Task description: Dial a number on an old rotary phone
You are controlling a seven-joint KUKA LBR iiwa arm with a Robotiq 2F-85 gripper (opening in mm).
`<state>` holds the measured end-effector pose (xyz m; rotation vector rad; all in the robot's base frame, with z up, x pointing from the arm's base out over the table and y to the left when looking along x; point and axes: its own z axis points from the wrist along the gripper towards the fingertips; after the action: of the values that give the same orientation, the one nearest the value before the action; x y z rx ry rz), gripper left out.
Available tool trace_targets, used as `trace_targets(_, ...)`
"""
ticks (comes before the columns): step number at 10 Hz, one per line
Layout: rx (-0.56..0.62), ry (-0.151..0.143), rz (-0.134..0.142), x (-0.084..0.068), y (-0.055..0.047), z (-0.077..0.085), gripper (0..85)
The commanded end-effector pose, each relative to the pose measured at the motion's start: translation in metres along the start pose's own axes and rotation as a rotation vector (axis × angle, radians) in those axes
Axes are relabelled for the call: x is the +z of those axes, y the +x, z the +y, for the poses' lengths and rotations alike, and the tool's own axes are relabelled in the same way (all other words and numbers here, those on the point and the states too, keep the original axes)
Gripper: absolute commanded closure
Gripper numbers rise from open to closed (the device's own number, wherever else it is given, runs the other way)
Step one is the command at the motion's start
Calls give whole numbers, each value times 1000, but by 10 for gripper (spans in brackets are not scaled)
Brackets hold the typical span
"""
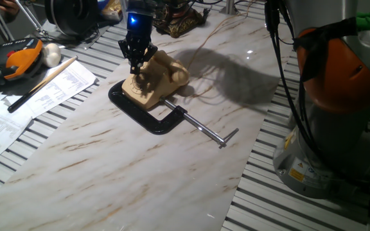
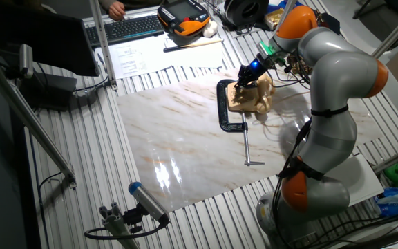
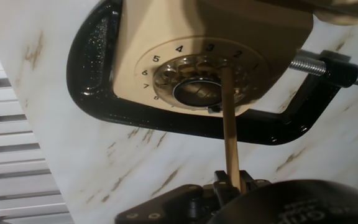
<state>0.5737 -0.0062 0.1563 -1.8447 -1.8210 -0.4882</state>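
The phone (image 1: 154,81) sits in the upper centre of one fixed view, on the marble-patterned surface (image 1: 140,167), held by a black clamp (image 1: 148,114) whose frame curves round its front edge. The clamp's steel screw rod (image 1: 204,129) runs out toward the lower right of that frame. The handset lies across the top of the phone, on the side away from the dial.

The claw (image 1: 135,64) stands directly above the phone's sloped face, pointing down. In the hand view it is pinching a thin wooden stick (image 3: 229,124) between its fingers at the bottom of the frame; the stick runs up the frame to the dial (image 3: 202,84), its tip ending at a finger hole near the numerals 2 and 3. Numerals 2 to 8 are legible round the dial rim.

In the other fixed view, the phone (image 2: 253,97) lies in the upper right centre, partly hidden by the arm. Printed papers (image 1: 24,106) lie at the left of one fixed view, off the marble.
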Motion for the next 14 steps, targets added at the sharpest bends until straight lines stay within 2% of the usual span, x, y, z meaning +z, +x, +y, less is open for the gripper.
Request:
trace_targets(1, -5, 9, 2, 0, 0, 0, 850)
trace_targets(4, -37, 27, -3, 0, 0, 0, 850)
trace_targets(8, -67, 46, 8, 0, 0, 0, 850)
trace_targets(12, -57, 48, 9, 0, 0, 0, 850)
trace_targets(14, -21, 42, 30, 0, 0, -1, 850)
